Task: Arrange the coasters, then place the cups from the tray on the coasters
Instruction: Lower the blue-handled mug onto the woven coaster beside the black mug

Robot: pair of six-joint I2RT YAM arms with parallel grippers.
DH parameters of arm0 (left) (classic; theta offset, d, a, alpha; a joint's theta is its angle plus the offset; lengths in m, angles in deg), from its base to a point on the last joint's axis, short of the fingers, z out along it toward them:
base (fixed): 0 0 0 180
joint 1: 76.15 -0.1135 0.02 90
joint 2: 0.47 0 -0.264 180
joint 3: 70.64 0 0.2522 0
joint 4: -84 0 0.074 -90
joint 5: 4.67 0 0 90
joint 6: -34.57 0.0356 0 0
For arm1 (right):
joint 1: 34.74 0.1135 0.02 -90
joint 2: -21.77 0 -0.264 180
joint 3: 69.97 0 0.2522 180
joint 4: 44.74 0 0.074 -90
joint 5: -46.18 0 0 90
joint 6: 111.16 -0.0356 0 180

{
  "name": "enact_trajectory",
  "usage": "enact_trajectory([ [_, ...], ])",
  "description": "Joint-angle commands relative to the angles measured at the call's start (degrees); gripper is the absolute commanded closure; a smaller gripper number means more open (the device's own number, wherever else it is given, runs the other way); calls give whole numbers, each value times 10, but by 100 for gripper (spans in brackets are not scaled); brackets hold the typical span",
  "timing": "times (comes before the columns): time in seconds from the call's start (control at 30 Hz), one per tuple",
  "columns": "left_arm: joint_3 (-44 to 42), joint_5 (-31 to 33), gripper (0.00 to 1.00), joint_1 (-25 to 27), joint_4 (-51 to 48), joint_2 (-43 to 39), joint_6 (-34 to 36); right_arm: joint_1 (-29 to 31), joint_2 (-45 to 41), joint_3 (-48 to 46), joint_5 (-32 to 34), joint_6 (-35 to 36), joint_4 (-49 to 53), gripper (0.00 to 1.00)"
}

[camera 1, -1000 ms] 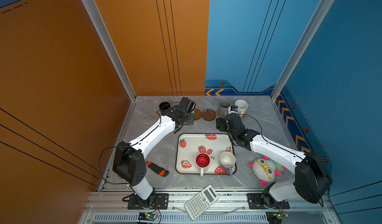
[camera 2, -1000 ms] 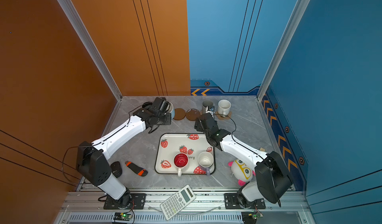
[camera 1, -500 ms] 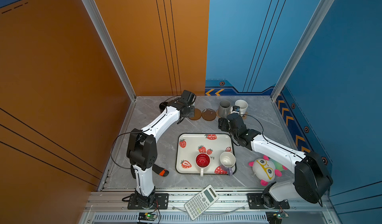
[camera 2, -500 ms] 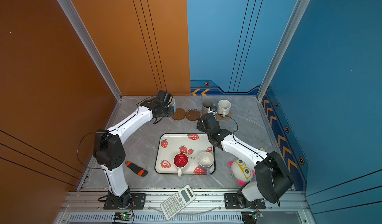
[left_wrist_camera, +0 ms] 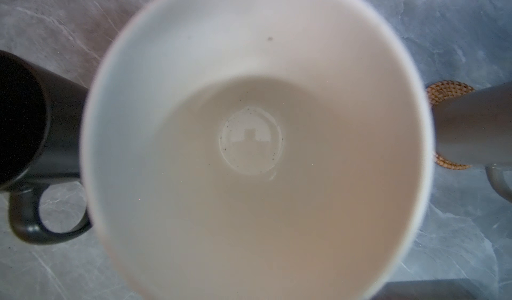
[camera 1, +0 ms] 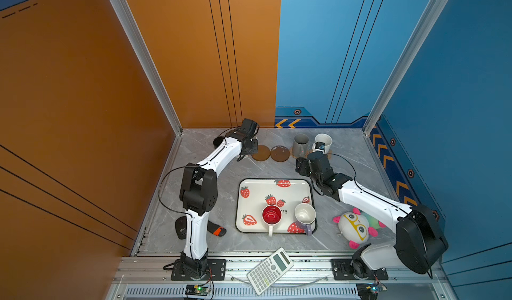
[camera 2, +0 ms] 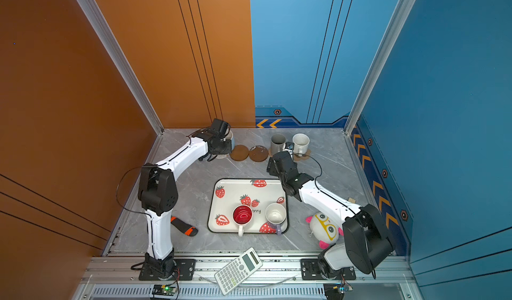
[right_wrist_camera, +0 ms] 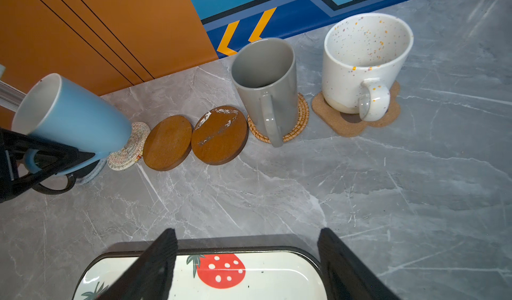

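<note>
My left gripper [right_wrist_camera: 41, 157] is shut on the handle of the light blue cup [right_wrist_camera: 69, 116], which tilts with its base at the white woven coaster [right_wrist_camera: 130, 149]. That cup's pale inside [left_wrist_camera: 249, 140] fills the left wrist view. Two bare brown disc coasters [right_wrist_camera: 167, 142] [right_wrist_camera: 220, 135] lie beside it. The grey cup [right_wrist_camera: 266, 82] stands on the tan coaster [right_wrist_camera: 300, 118], the speckled cup [right_wrist_camera: 365, 63] on the paw coaster [right_wrist_camera: 354, 121]. My right gripper [right_wrist_camera: 246, 236] hangs open over the tray's far rim [right_wrist_camera: 277, 250]. The red-lined cup [camera 1: 271, 215] and lavender cup [camera 1: 304, 214] stand on the tray [camera 1: 249, 182].
The black cup [left_wrist_camera: 25, 124] stands close beside the blue one, on a grey woven coaster [right_wrist_camera: 91, 171]. A plush toy [camera 1: 356, 228] lies at the right, a calculator [camera 1: 270, 271] on the front rail, a black-and-orange tool [camera 1: 217, 230] and black mouse [camera 1: 180, 228] near the left arm's base.
The left arm has swung toward the back wall, carrying the blue cup to the left end of the coaster row. The right arm has stayed still.
</note>
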Motion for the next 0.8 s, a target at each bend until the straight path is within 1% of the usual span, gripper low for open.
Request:
enact_trajectory([
  [0.0,27,7,100,-11,20,5,7,-6,-11,-7,-11,-7,19,22],
  [0.17,31,3,100,-20,19,16,11,-11,-10,-8,-14,-7,20,22],
  [0.47,26,18,100,-31,17,24,12,-12,-5,-9,-15,-8,20,22],
  [0.6,27,27,100,-32,17,34,13,-12,1,-4,-28,-10,18,22],
  [0.77,32,25,100,-40,18,44,11,-11,5,-1,-29,-10,21,22],
])
